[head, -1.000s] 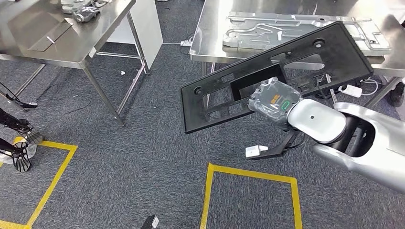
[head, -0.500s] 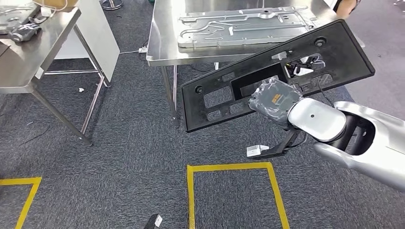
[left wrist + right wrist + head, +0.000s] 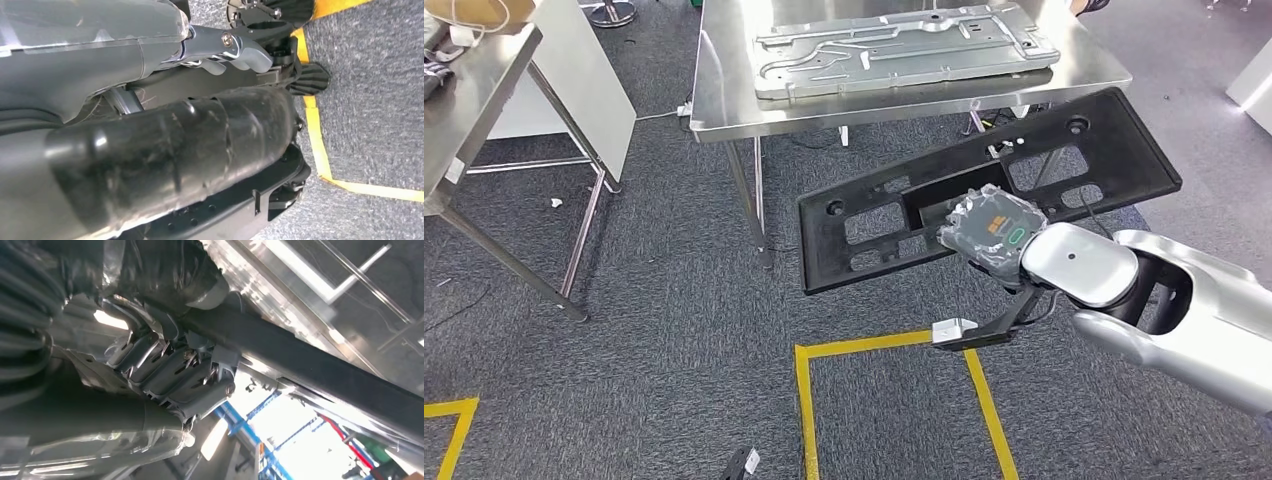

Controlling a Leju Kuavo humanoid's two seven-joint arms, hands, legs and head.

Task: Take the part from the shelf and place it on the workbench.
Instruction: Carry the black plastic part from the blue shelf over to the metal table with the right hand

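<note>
The right hand [image 3: 990, 228] is gripping the black plastic panel [image 3: 984, 185] along its lower edge, carrying it tilted above the carpet just short of the steel workbench [image 3: 724, 70], so the next move is probably calling for lowering it to the carpet.

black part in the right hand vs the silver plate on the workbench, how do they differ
The black part is matt black with cut-out openings you can see the floor through; the silver plate is shiny metal with raised channels. The black part is held in the air by the right hand, tilted; the silver plate lies flat on the workbench. Both are long, flat, roughly rectangular panels.
</note>
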